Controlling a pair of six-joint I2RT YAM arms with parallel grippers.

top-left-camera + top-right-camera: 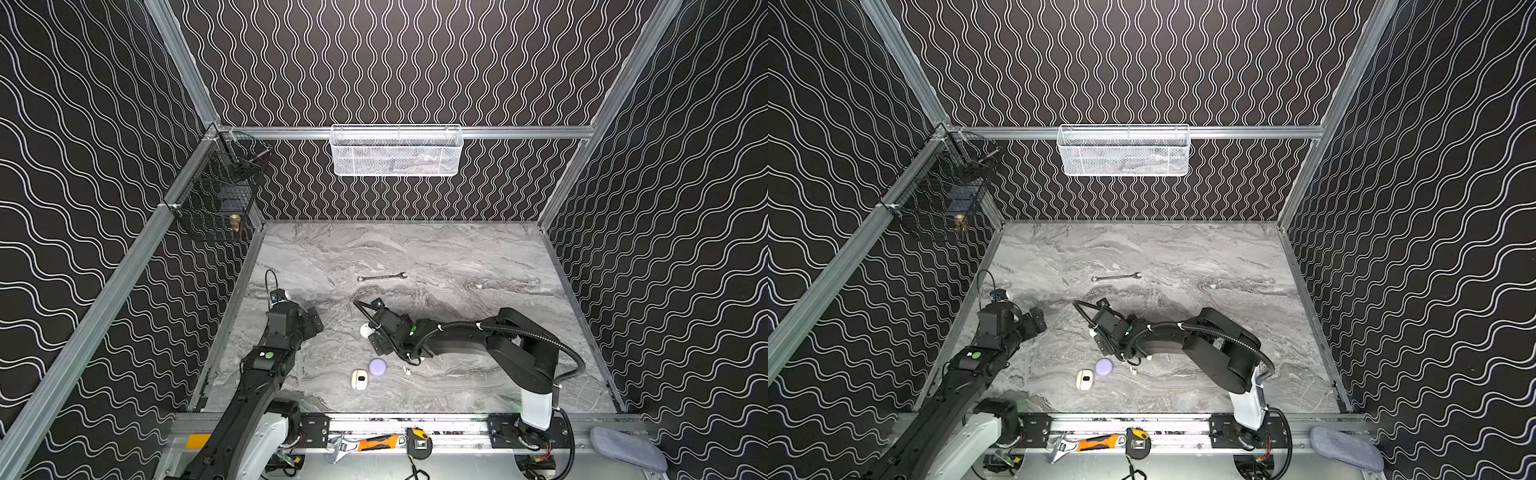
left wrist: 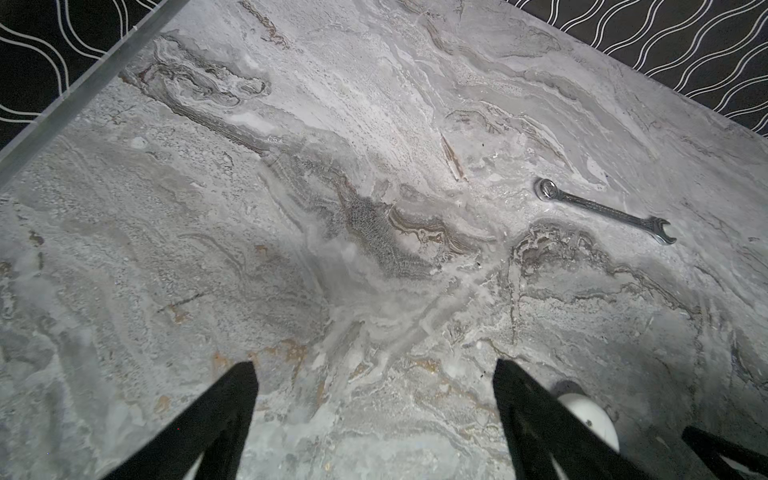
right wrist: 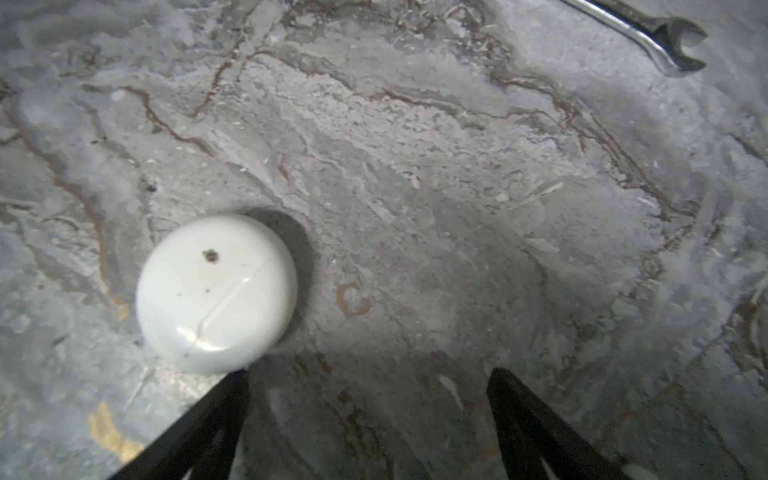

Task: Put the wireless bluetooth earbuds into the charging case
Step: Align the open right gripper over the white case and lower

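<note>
Both pincers are noted spread wide and empty. The left pincer [image 2: 374,365] is held raised over bare bench [image 1: 436,249], with nothing between the jaws. The right pincer [image 3: 368,374] is extended across the middle and set low by the white case [image 3: 216,293]. The case lies just outside one fingertip, not between the jaws, and contact cannot be told. Its lid is seen closed, with the seam running across the dome.

One white stemmed earbud [image 1: 407,371] is seen on the bench under the right forearm, near the lavender case [image 1: 377,367]. The cream case [image 1: 359,379] lies just beside that one. A small white speck [image 1: 479,286] lies well apart toward the far right and is too small to be identified. No other earbuds are made out. The wrench [image 1: 381,277] lies farther back and is not involved.

Step judged: early, approach to the white case, nothing yet inserted.

Next move judged: the case is to be brought between the jaws or steadied and the lid raised, probably one pincer holding and one lifting. A fine pinch on the earbud would be called for after that.
</note>
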